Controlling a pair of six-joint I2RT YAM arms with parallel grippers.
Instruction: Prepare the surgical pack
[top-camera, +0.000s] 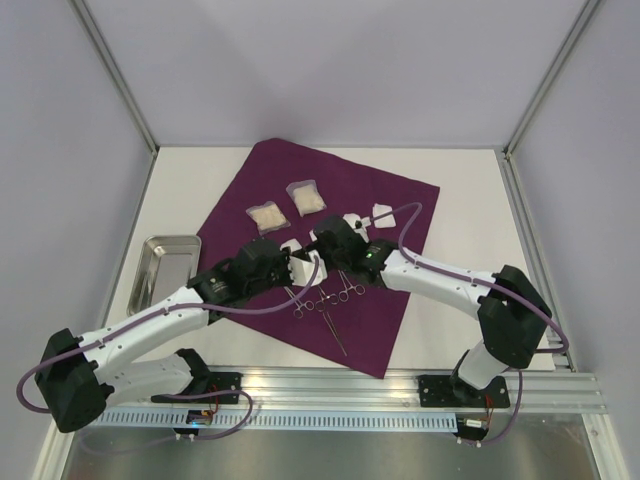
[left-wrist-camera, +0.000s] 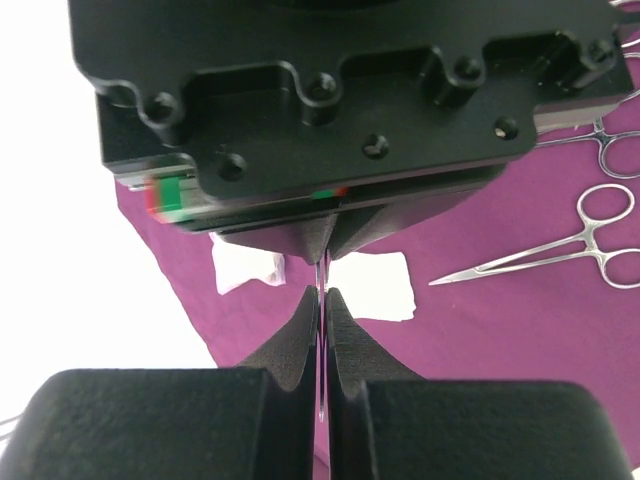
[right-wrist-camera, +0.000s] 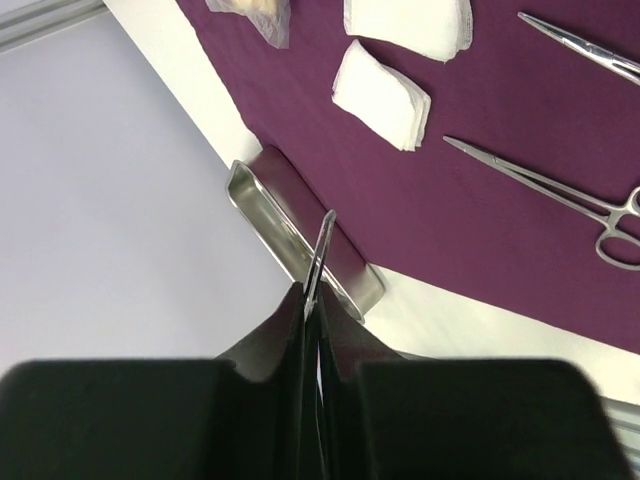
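White desk (top-camera: 470, 220) carried everything. The surgical pack (top-camera: 350, 175), a plum-purple sheet, lay spread flat as a diamond directly beneath both grippers and reached out on every side of them. A steel tray (top-camera: 165, 270) sat on the bare desk to the left of the left gripper (top-camera: 292, 262), just off the sheet's edge.

The left gripper and the right gripper (top-camera: 318, 247) met tip to tip above the middle of the pack. Each had its fingers pressed together on the same thin metal tool (right-wrist-camera: 322, 245), which ran between them. In the left wrist view the strip passed straight from the left fingers into the right ones.

Two clear gauze packets (top-camera: 268, 217) lay on the fabric beyond the grippers. Several white gauze pads (right-wrist-camera: 382, 95) lay around and below them, one pad under the meeting point. Ring-handled clamps (top-camera: 325, 298) lay side by side on the fabric just on the near side of the grippers.
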